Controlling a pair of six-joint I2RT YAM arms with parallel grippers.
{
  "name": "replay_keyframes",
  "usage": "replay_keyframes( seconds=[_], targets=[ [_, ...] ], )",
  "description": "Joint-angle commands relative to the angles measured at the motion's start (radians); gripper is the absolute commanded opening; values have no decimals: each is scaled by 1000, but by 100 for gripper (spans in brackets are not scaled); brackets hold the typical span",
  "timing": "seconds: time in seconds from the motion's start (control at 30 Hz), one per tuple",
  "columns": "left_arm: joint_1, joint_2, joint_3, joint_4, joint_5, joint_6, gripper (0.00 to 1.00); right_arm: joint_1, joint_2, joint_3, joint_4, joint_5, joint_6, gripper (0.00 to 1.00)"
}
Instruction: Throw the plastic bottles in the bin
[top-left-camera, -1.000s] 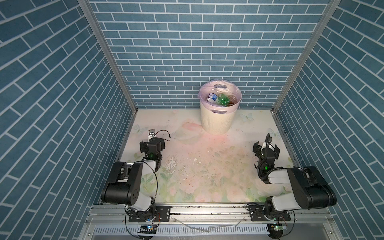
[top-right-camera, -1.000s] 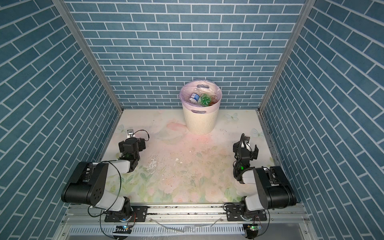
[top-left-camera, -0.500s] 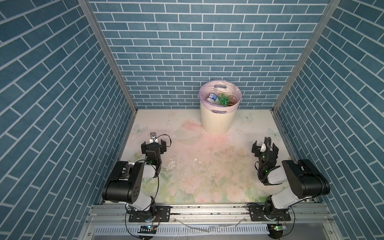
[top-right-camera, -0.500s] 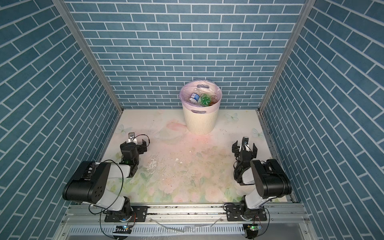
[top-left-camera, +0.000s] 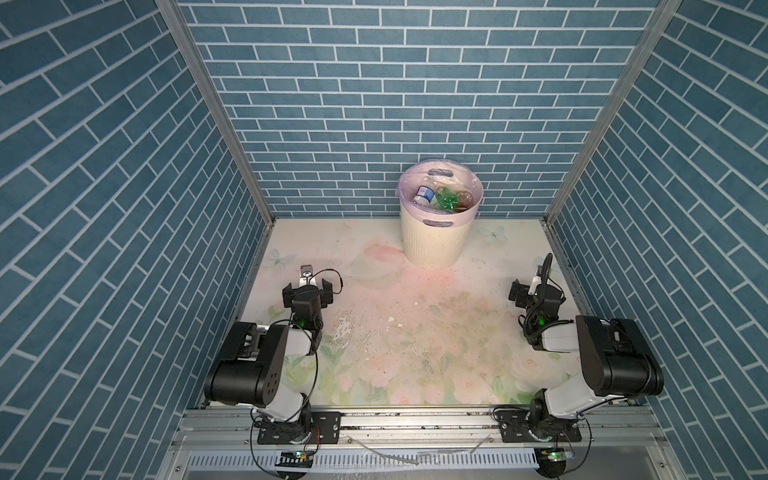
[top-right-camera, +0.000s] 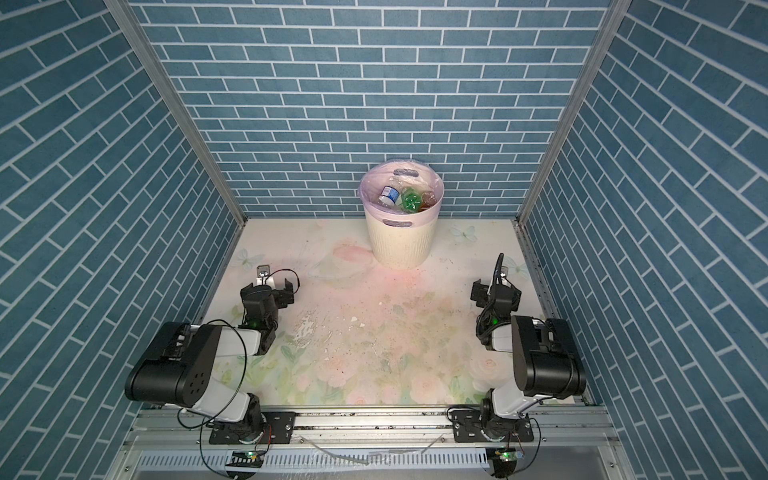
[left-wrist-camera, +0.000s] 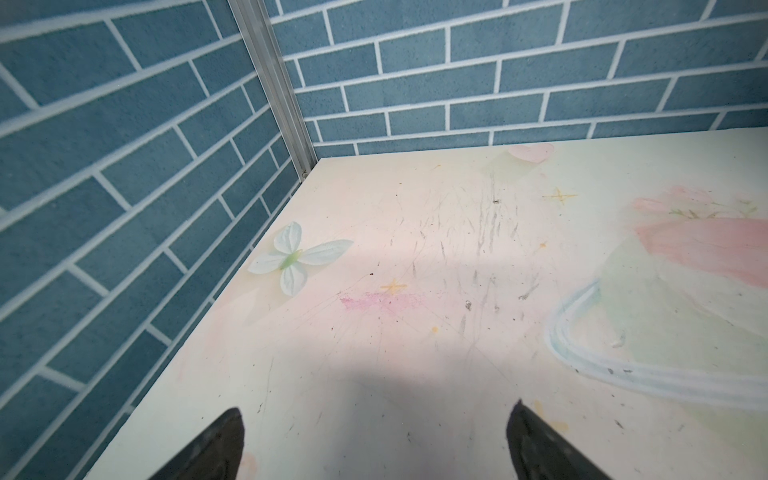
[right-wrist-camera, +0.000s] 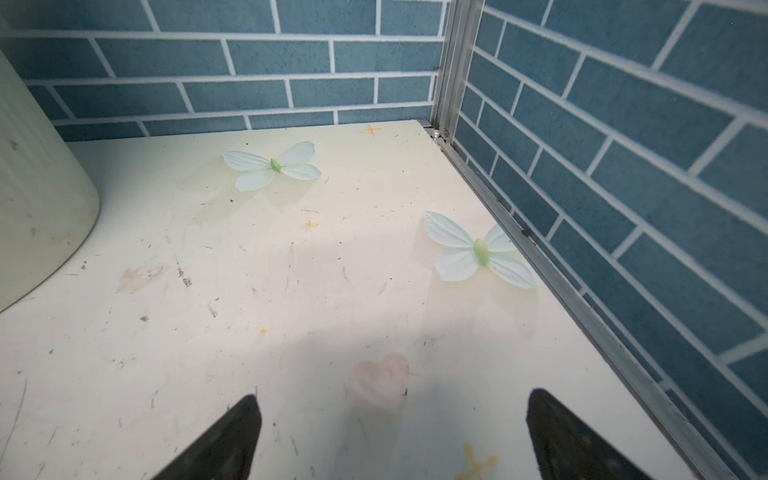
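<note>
While parked well short of the large cream-white ribbed round bin (top-left-camera: 434, 245), gaping wide and empty at both left gripper (top-left-camera: 308, 286) and right gripper (top-left-camera: 536, 293). Inside that bin, heaped: small clear, green and brown plastic bottles (top-left-camera: 442, 197), long axes tilted at mixed angles, green base turned upward. Outside the bin, none visible. Judged finished; next, only hold clear or settle to rest.

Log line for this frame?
plastic bottles: in bin | left gripper: jaws open, empty | right gripper: jaws open, empty
</note>
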Motion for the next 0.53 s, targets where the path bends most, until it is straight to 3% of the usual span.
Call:
replay_keyframes(
  seconds=[0.0, 0.5],
  targets=[
    [4, 4, 10, 3, 5, 4, 99, 6, -19, 7, -26, -25, 2, 99],
    [3, 4, 10, 3, 5, 4, 99, -18, -19, 4, -18, -85, 7, 99]
  ],
)
